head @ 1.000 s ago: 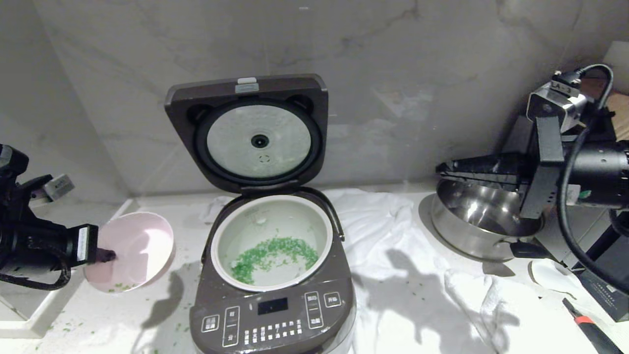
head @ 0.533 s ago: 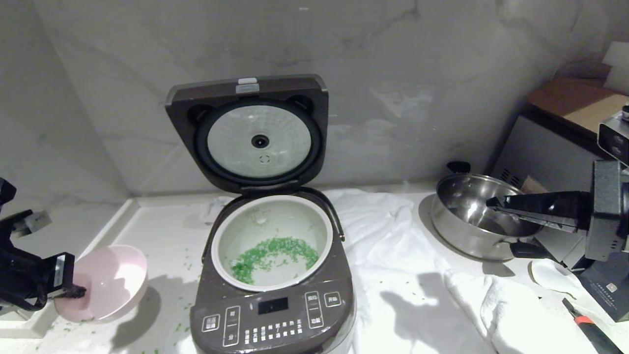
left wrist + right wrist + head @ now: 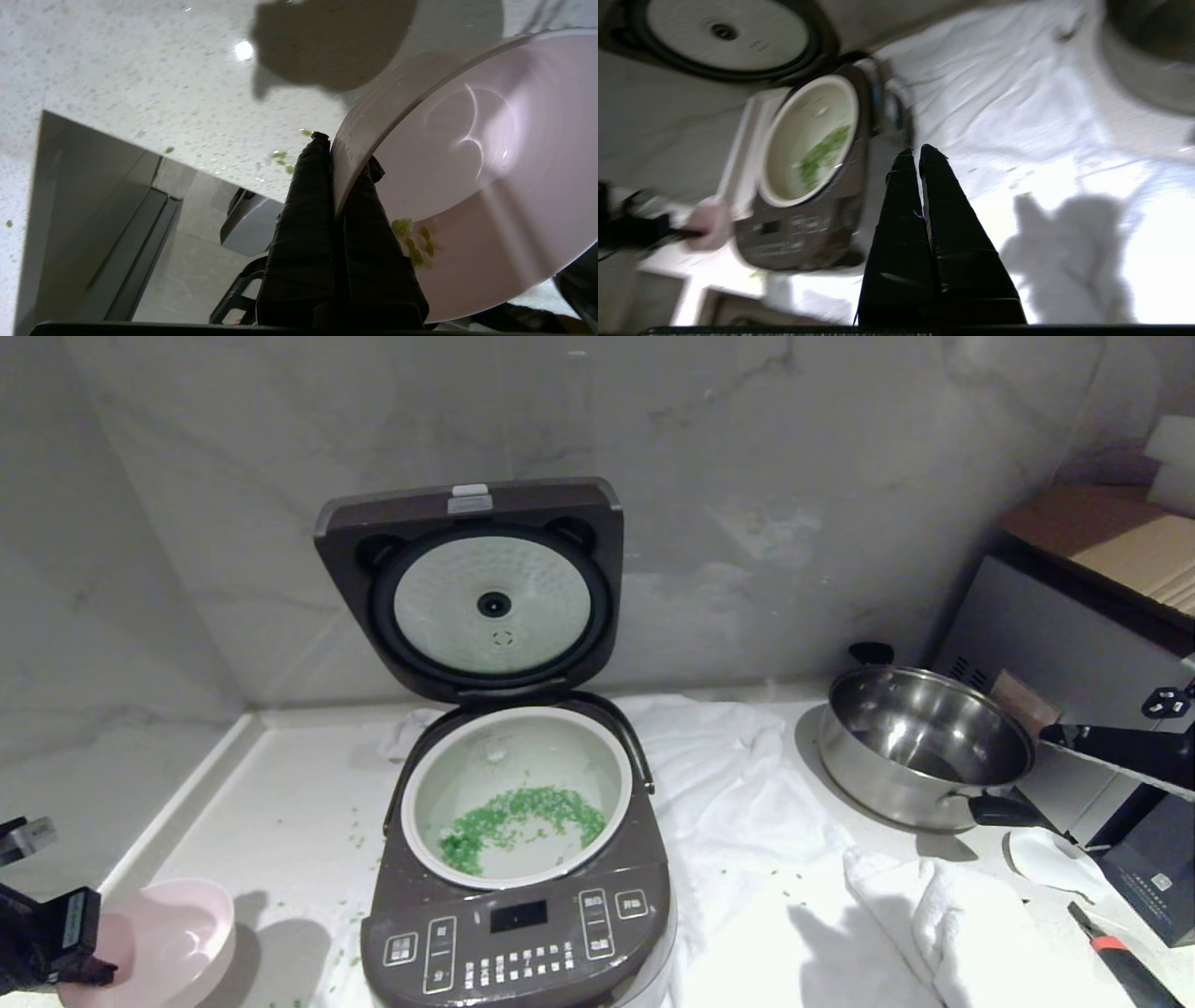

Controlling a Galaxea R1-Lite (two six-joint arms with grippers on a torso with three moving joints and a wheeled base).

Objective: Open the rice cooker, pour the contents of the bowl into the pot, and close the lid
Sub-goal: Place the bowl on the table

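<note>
Counter (image 3: 280, 775): white, marble wall behind.
Cooker (image 3: 519, 933): centre, panel facing near, lid (image 3: 471, 588) upright.
Bowl (image 3: 168, 933): near left, rim pinched by left gripper (image 3: 343, 156).
Right gripper (image 3: 917, 151): closed, empty.

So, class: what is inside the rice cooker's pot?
Inside the pot lies a curved scatter of green grains on its white floor. The near inner wall is hidden behind the rim.
</note>
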